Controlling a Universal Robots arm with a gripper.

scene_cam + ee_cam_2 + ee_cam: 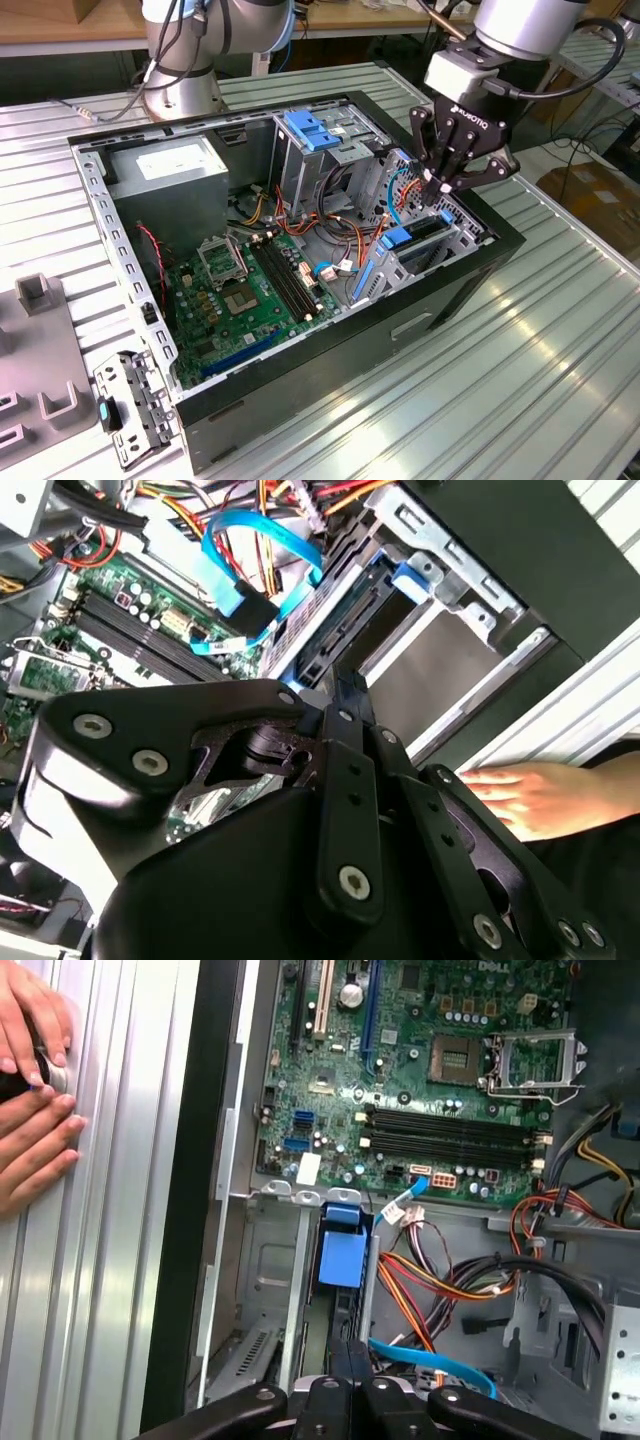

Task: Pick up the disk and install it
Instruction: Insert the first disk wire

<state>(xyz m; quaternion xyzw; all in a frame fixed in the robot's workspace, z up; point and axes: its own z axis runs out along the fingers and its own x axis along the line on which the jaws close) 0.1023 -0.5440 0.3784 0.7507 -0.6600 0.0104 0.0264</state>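
The disk (400, 238) stands on edge in the drive bay at the corner of the open computer case (130, 300) on the exterior view's right. Its blue carrier rail (343, 1257) shows along the exposed edge, which also appears in the second wrist view (345, 620). My gripper (437, 186) hangs just above that bay, shut, with its black fingers (350, 1365) pressed together and pointing down at the disk's edge. Nothing is held between them. Whether the tips touch the disk is hidden.
A blue latch bracket (312, 130) tops the grey cage beside the bay. A grey box (170, 170), the green motherboard (250, 290) and loose cables (450, 1280) fill the case. A person's hands (30, 1090) rest on the ribbed table outside the case wall.
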